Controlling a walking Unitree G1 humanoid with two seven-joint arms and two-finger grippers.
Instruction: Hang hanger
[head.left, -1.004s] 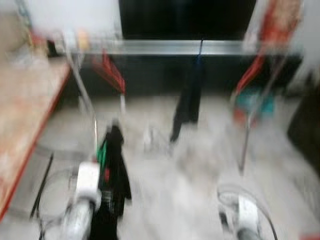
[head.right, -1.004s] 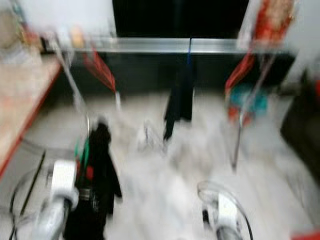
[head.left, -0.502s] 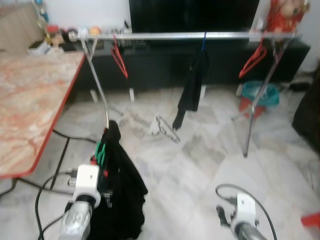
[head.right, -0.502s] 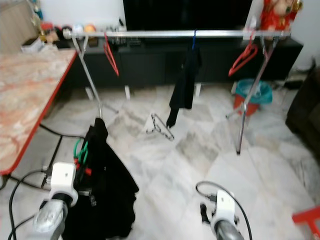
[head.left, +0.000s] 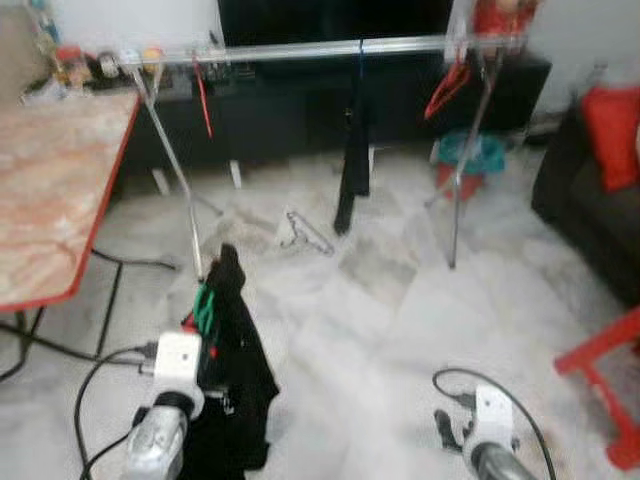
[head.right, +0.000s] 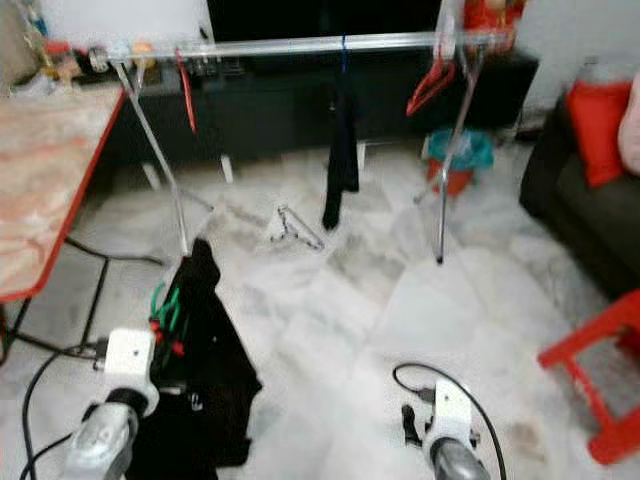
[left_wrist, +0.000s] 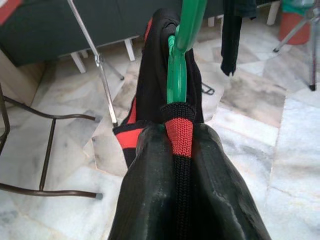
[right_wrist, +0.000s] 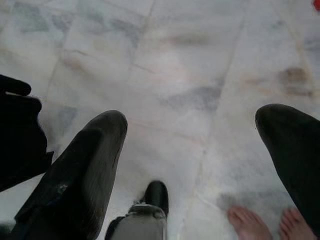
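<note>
Camera view panned right since half-second ago; left gripper (left_wrist: 175, 145) still pinching green plastic hanger (left_wrist: 181, 50) with black garment (head.left: 235, 350); silver clothes rail (head.left: 300, 50) well ahead; right gripper (right_wrist: 195, 165) spread, idle.

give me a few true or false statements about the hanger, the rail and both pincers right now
1. The left pincer is shut on the green hanger with a black garment on it. True.
2. The right pincer holds a red hanger. False: its fingers are spread wide over bare marble floor, holding nothing.
3. A black garment already hangs from the clothes rail. True.
4. The green hanger is already hooked on the rail. False: it is in the left pincer, well short of the rail.
5. A wire hanger lies on the floor under the rail. True.
</note>
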